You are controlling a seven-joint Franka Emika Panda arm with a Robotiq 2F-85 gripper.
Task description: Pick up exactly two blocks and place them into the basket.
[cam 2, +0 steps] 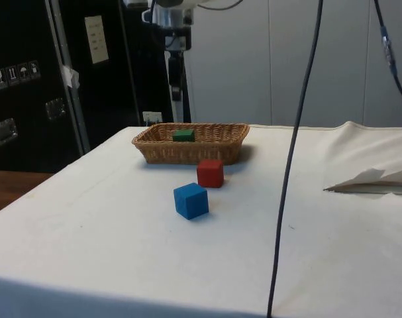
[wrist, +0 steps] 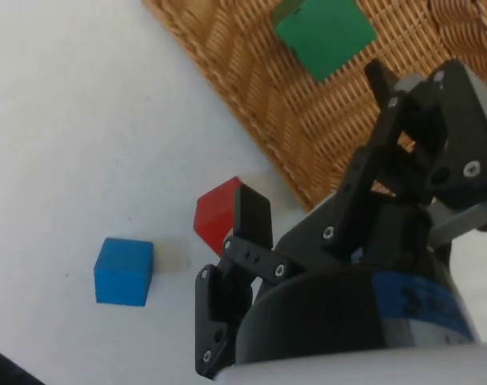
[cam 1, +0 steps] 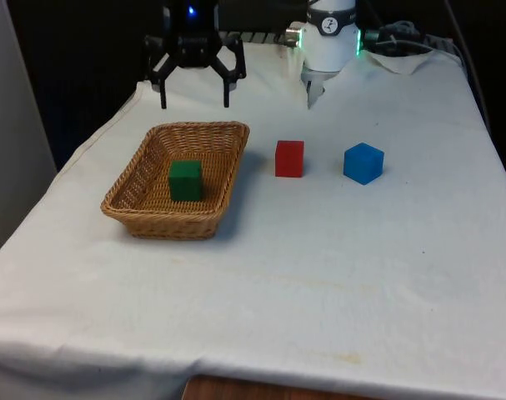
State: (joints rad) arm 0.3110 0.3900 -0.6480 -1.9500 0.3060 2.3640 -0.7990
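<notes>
Hovering released and empty above the basket [cam 1: 176,193], the hand [cam 1: 195,90] leaves the green block [cam 1: 185,180] inside. Red block [cam 1: 289,158] sits at the basket's 3 o'clock on the surface [cam 1: 319,275], blue block [cam 1: 363,162] beyond; an off-centre grasp could nudge red against the wicker.

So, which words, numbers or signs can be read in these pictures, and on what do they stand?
Pale sheet on the dark cabinet: print too small to read.
Stickers on the same cabinet: pictograms, too small to read.
Green block, red block, blue block, basket: no writing.
</notes>
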